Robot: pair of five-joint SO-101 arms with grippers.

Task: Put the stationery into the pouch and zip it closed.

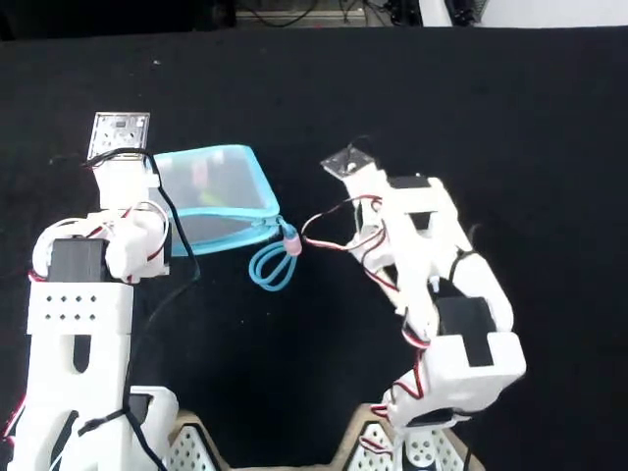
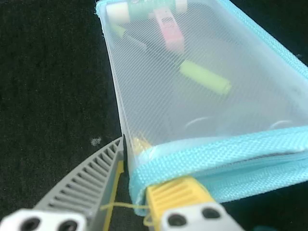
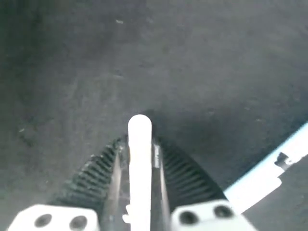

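A translucent pouch point(image 1: 216, 201) with teal edging lies left of the table's centre. Through its mesh point(image 2: 192, 96) I see a pink item point(image 2: 168, 31), a green marker point(image 2: 204, 77) and other pieces inside. Its pink zipper pull point(image 1: 290, 241) sits at the pouch's right end, with a teal cord loop point(image 1: 272, 265) below it. My left gripper point(image 2: 137, 192) is shut on the pouch's near left corner by the teal zipper band point(image 2: 216, 154); in the high view it point(image 1: 165, 240) is mostly under the arm. To the right of the pouch, my right gripper point(image 3: 139, 144) point(image 1: 348, 167) is shut on a white stick point(image 3: 139, 159).
Black cloth point(image 1: 471, 118) covers the whole table. Red and black cables point(image 1: 334, 231) hang from the right arm between it and the pouch. A pale blue and white strip point(image 3: 269, 173) shows beside the right gripper; I cannot tell what it is.
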